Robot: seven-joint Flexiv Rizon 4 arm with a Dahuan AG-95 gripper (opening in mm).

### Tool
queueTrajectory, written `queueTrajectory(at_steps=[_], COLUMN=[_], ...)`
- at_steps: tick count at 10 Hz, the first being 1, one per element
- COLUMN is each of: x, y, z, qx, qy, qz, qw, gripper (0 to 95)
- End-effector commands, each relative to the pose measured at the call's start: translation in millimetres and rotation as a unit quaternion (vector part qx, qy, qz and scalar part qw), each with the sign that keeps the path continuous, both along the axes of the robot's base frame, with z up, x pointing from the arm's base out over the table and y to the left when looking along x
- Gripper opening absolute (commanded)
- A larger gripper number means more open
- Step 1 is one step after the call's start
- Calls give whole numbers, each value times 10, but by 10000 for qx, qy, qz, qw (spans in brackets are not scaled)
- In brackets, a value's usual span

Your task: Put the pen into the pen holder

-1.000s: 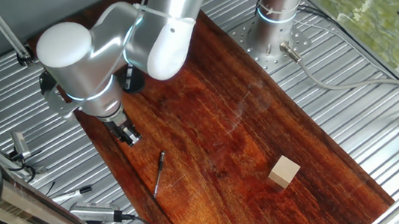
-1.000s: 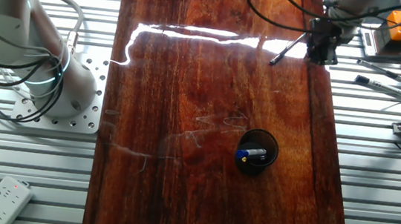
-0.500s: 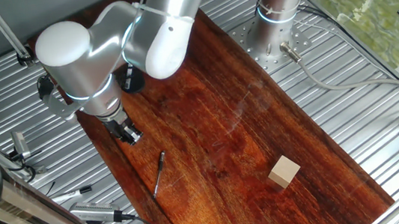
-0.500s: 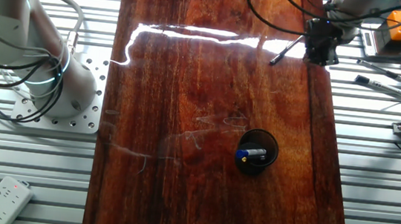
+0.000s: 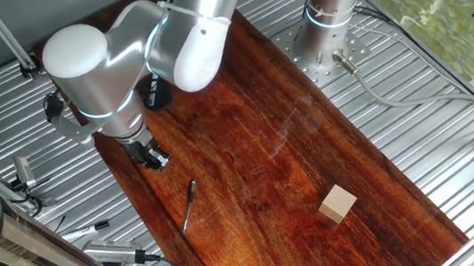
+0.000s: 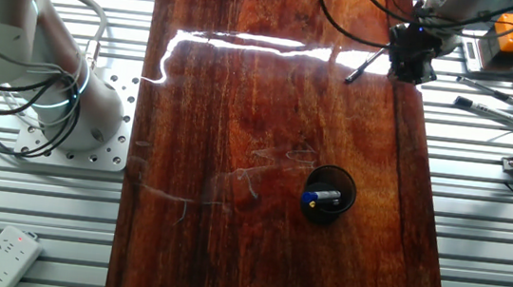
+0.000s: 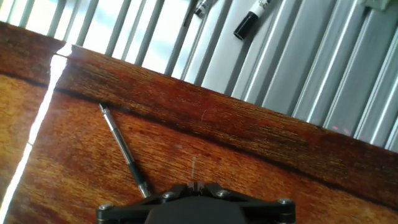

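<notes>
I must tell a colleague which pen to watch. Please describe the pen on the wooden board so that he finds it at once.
On the dark wooden board, look near the long edge beside the gripper. The pen lies flat there, alone, apart from the gripper. It is slim and dark, unlike the thicker markers off the board.

No legible text, label or number anywhere (marker prints too small to read)

tan wooden cube (image 5: pixel 338 203) on the dark wooden board (image 5: pixel 311 151); markers (image 6: pixel 485 110) on the ribbed metal
</notes>
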State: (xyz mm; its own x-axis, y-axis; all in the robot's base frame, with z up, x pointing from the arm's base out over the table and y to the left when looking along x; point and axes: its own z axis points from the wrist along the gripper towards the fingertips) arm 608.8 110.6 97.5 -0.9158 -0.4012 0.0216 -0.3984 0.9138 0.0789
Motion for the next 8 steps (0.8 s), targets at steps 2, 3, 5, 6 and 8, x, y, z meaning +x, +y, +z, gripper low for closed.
queueTrajectory(at_steps=[2,3,5,6,8], x=[-2,-17,-76,-81,-125], y=[10,46,186,244,400], z=[47,37,-25,-50,-149], qx=[-126,-157,-91,-85,-76], qy=[23,-41,-103,-108,-153], qz=[-97,-54,-127,-170,-331], qw=[9999,9999,9998,9998,9993], gripper=[0,190,380,380,380])
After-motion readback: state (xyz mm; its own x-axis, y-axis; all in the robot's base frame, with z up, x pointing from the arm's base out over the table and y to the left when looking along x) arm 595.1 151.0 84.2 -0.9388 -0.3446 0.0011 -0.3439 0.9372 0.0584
